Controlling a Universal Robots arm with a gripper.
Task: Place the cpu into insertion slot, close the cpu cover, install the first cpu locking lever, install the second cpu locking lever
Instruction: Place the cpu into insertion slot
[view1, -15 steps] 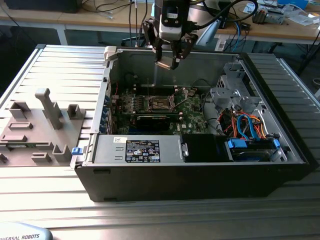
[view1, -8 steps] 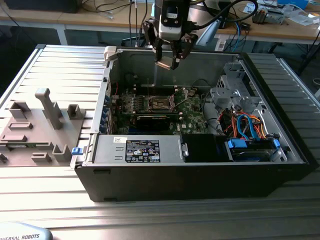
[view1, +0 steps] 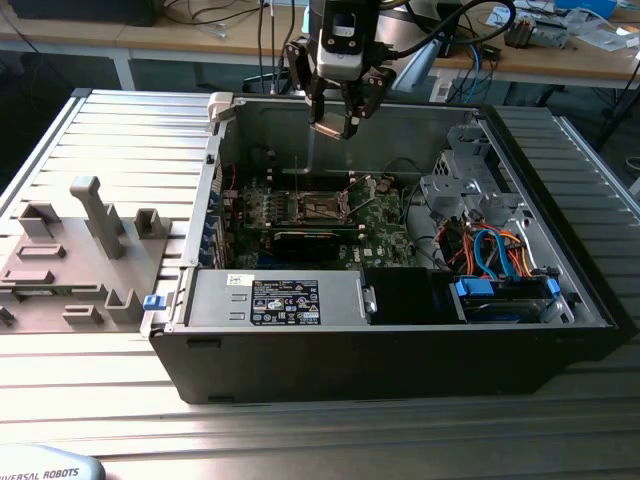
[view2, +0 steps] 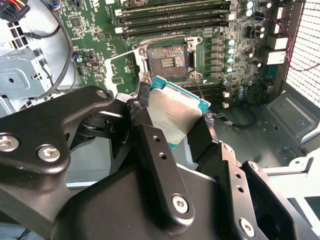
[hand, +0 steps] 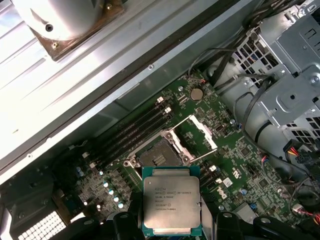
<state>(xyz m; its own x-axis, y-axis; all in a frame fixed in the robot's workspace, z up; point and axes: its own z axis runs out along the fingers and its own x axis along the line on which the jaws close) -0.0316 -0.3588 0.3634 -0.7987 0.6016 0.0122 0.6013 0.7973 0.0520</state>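
The pincer (view2: 175, 120) pinches the cpu (hand: 171, 200) by its edges above the open insertion slot (view2: 167, 57), so placing seems in hand and calls for a square, careful lowering.

In the second wrist view the gripper (view2: 172, 119) hides part of the cpu (view2: 181, 107) edges.

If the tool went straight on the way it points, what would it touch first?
The chip in the tool would probably land on the green board by the open socket; depth is unclear.
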